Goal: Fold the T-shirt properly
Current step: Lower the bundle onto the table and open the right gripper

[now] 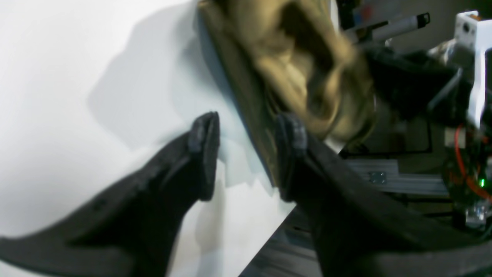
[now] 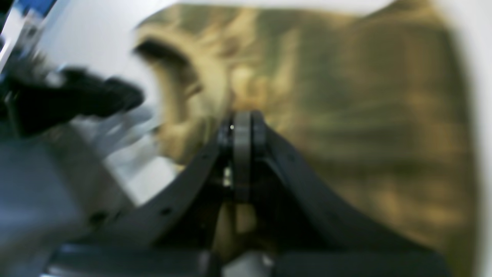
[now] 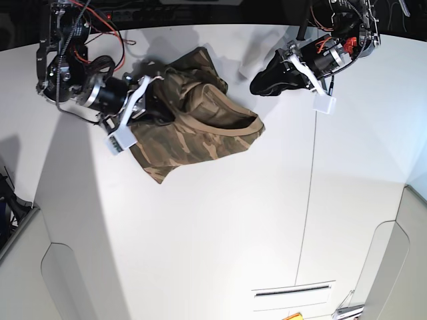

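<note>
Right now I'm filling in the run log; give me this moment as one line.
shirt: bunched on table | right hand: shut, over shirt | left hand: open, empty, beside shirt

My work surface is a smooth white table [image 3: 220, 220]. A crumpled camouflage cloth T-shirt [image 3: 193, 130] in brown, tan and olive lies on it, in the frame's upper left.

T-shirt [image 3: 193, 123] lay crumpled on the white table [image 3: 220, 227], toward 11 o'clock from centre. Right gripper [image 3: 162, 100] sat at its 9 o'clock edge, over the cloth. Left gripper [image 3: 261, 85] hung off the shirt's 2 o'clock corner, apart from it.
</note>
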Controlling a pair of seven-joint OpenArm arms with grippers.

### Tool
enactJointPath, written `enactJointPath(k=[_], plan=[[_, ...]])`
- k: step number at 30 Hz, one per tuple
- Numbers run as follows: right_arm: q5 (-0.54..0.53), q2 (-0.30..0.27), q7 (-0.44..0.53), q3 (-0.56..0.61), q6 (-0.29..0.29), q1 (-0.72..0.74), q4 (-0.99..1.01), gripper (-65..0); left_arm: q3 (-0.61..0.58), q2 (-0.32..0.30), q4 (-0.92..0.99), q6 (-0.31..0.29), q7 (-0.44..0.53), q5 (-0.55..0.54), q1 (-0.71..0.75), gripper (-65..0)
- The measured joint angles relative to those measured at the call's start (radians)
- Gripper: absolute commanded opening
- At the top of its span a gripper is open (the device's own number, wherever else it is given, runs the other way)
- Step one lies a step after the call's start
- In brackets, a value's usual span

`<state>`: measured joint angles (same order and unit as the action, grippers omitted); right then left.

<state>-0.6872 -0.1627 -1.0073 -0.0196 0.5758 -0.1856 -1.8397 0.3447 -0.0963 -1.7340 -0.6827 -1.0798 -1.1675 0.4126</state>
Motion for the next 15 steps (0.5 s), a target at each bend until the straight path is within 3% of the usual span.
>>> enactJointPath(k=[8,15], plan=[[-0.003,-0.001,0.0,0.207,0.0,-0.061,0.0,-65.0,0.0,0.0,0.0,0.0,0.003,0.0,-0.013,-38.1],[0.002,-0.003,-0.008,0.228,0.001,-0.064,-0.086,-65.0,0.027,0.0,0.0,0.0,0.002,-0.001,-0.013,-38.1]])
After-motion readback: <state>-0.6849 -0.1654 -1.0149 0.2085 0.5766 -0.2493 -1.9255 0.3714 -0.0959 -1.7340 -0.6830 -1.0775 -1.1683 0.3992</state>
